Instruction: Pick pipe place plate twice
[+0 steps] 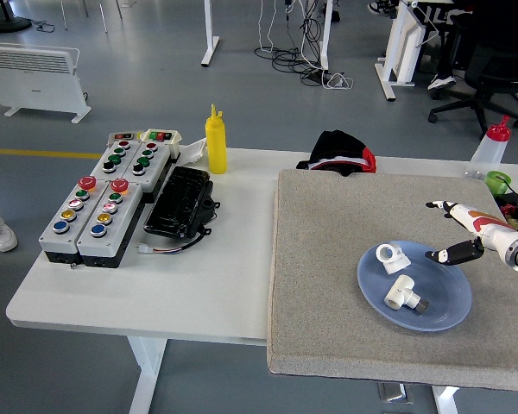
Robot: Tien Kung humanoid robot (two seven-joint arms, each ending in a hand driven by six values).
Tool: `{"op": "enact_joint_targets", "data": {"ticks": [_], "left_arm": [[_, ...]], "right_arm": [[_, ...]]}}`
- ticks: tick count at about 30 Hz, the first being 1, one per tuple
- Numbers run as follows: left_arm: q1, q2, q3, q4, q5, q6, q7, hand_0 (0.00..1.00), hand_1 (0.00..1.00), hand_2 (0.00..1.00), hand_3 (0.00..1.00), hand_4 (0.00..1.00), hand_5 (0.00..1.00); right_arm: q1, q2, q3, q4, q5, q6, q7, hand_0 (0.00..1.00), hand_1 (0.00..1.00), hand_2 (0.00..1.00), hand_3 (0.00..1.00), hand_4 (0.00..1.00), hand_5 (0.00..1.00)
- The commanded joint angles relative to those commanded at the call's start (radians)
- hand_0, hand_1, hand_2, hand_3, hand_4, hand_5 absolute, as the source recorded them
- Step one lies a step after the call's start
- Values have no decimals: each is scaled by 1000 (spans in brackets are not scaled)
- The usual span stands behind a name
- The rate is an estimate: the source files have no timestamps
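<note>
On grey mat [345,293]: blue plate [445,309], two pipe fittings [392,257]; office floor behind.

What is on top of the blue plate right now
Two white pipe fittings lie on the blue plate: one near its far left rim, the other nearer the middle. The right robot hand is open, holding nothing.

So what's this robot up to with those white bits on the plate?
It is putting pipe pieces onto a plate. Two white pipe fittings, one and another, lie on the blue plate, which sits on a grey mat. The right hand hovers open over the plate's far right rim, holding nothing. No left arm shows. Off to the left are button boxes and a yellow bottle, untouched.
</note>
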Motion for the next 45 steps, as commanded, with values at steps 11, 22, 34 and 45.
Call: {"op": "enact_joint_targets", "data": {"ticks": [11, 22, 34, 45], "left_arm": [[4, 0, -6, 0, 9, 0, 3, 618, 684, 706, 582, 465, 998], [5, 0, -13, 1, 19, -1, 5, 618, 684, 708, 582, 465, 998], [6, 0, -24, 3, 27, -3, -1, 617, 684, 708, 582, 465, 998], [7, 0, -43, 4, 50, -7, -2, 616, 684, 709, 583, 464, 998]], "right_arm": [[-83, -55, 222, 136, 179, -43, 19, 963, 892, 979, 930, 813, 455], [-208, -97, 540, 201, 641, 70, -33, 829, 769, 796, 792, 625, 405], [-374, -146, 748, 246, 1148, 53, 39, 805, 767, 792, 774, 589, 451], [-524, -120, 861, 309, 1252, 50, 114, 808, 776, 809, 778, 596, 462]]}}
